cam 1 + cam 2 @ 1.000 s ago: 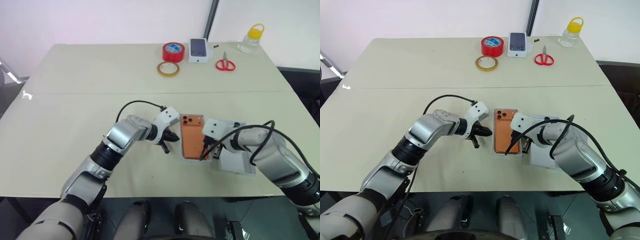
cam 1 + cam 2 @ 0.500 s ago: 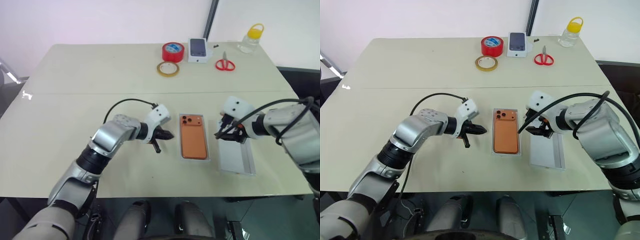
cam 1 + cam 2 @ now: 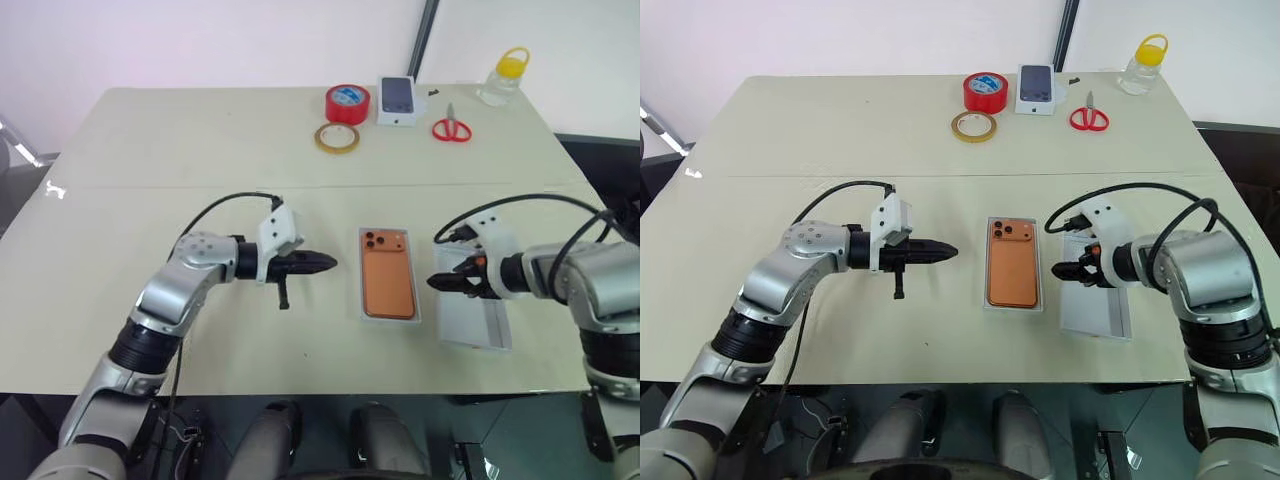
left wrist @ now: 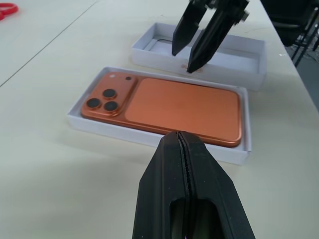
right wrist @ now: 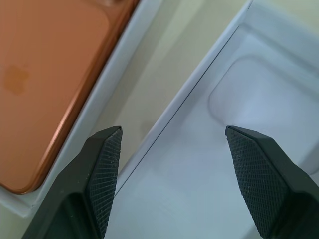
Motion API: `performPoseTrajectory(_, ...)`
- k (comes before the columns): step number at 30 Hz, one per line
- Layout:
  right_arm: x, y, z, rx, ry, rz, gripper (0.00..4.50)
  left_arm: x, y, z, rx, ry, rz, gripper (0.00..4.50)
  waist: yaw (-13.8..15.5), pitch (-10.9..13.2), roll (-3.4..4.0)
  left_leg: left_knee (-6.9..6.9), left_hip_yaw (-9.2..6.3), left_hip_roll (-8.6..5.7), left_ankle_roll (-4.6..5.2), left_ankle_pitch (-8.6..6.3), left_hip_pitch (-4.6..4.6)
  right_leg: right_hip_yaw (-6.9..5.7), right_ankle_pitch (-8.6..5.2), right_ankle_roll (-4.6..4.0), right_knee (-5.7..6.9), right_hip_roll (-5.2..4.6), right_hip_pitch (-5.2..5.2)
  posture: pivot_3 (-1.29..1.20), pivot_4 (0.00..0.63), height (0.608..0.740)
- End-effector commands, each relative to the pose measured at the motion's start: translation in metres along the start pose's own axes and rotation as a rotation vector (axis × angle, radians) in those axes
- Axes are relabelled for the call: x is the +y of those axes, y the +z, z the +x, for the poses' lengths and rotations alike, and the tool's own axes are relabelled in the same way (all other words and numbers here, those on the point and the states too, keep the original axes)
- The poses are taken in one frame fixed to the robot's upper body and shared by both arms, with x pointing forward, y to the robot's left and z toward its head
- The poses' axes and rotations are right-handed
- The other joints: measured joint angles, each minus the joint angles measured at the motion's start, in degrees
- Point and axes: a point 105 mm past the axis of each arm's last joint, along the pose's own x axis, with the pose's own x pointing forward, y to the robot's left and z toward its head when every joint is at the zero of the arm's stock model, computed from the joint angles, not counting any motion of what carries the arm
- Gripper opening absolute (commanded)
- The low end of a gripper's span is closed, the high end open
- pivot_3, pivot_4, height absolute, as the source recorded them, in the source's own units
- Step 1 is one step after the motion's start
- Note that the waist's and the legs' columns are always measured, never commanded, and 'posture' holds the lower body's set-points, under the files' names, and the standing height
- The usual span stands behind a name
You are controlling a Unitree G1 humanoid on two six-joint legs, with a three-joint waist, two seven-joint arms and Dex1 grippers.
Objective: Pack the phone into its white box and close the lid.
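Note:
The orange phone (image 3: 388, 272) lies back-up inside the white box (image 4: 149, 137) at the table's middle, camera lenses toward the far end. Just right of it the lid (image 3: 480, 325) lies with its pale inside up. My left gripper (image 3: 330, 264) is shut and empty. It points level at the phone from the left, a short gap away from the box. My right gripper (image 5: 169, 134) hangs open over the lid's edge nearest the box, one finger (image 5: 102, 169) above the gap between box and lid, the other (image 5: 259, 174) above the lid's inside. It holds nothing.
At the table's far side stand a red tape roll (image 3: 346, 102), a tan tape ring (image 3: 337, 138), a small white box with a dark phone picture (image 3: 397, 100), red scissors (image 3: 451, 127) and a yellow-capped bottle (image 3: 502, 78). The lid reaches near the front edge.
My right gripper left the phone, moved right over the lid and opened. My left gripper, still shut, drew back to the left away from the box.

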Motion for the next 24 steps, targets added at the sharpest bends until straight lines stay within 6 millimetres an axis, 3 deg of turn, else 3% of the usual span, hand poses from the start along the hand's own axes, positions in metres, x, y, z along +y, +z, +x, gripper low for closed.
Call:
performPoseTrajectory(1,0.006,-0.001,-0.003,-0.008,0.003,-0.02,3.45,-0.006,0.011,-0.001,-0.027,-0.017,0.051,0.0,0.02,0.0,0.0,0.01,-0.01,0.01,0.0,0.0,0.0,-0.01,0.0,0.0,0.0,0.01,0.01,0.0,0.15,0.74)
performPoseTrajectory(2,0.006,-0.004,-0.002,0.001,-0.003,-0.023,3.45,-0.006,0.01,-0.001,-0.025,-0.016,0.05,0.0,0.01,-0.01,0.01,0.01,0.0,0.0,0.0,0.0,0.0,-0.01,0.0,0.0,0.01,0.01,0.01,0.0,0.15,0.74)
performPoseTrajectory(5,0.007,-0.007,0.001,0.01,-0.013,-0.011,2.61,-0.007,0.008,-0.003,-0.022,-0.014,0.047,0.0,-0.07,-0.01,0.0,0.01,0.0,0.01,0.01,-0.01,0.01,-0.01,0.0,0.0,0.0,0.01,0.02,0.0,0.15,0.74)
performPoseTrajectory(10,0.011,-0.002,0.001,-0.011,-0.005,0.005,0.11,-0.006,0.003,-0.007,-0.005,0.009,0.043,0.0,-0.17,0.0,-0.01,0.02,0.0,0.01,0.03,-0.01,0.04,-0.01,0.0,0.0,0.0,0.01,0.07,0.0,0.15,0.74)
performPoseTrajectory(15,0.004,0.018,-0.008,-0.074,-0.018,0.064,0.05,-0.004,-0.002,-0.015,-0.005,0.053,0.016,0.0,-1.13,0.0,0.0,0.01,-0.01,0.03,0.22,-0.12,0.06,-0.01,0.0,0.0,0.02,0.03,0.08,0.0,0.15,0.74)
performPoseTrajectory(20,0.005,0.066,-0.032,-0.246,0.043,0.119,0.05,0.015,-0.007,-0.034,-0.011,0.185,-0.012,0.0,-1.51,0.01,0.02,0.0,0.0,0.04,0.28,-0.14,0.06,-0.01,0.0,0.0,0.06,0.04,0.05,0.0,0.15,0.74)
performPoseTrajectory(22,0.035,0.096,-0.043,-0.372,0.293,0.173,0.05,0.038,-0.009,-0.05,-0.029,0.319,-0.059,0.0,-1.73,0.01,0.01,-0.01,0.01,0.05,0.29,-0.15,0.08,-0.01,0.0,0.0,0.06,0.06,0.06,0.0,0.15,0.74)
performPoseTrajectory(24,0.079,0.117,-0.054,-0.48,0.557,0.181,0.05,0.054,-0.007,-0.064,-0.057,0.407,-0.086,0.0,-1.71,0.01,0.01,-0.02,0.01,0.09,0.3,-0.15,0.09,0.0,0.01,-0.01,0.09,0.1,0.06,0.0,0.15,0.74)
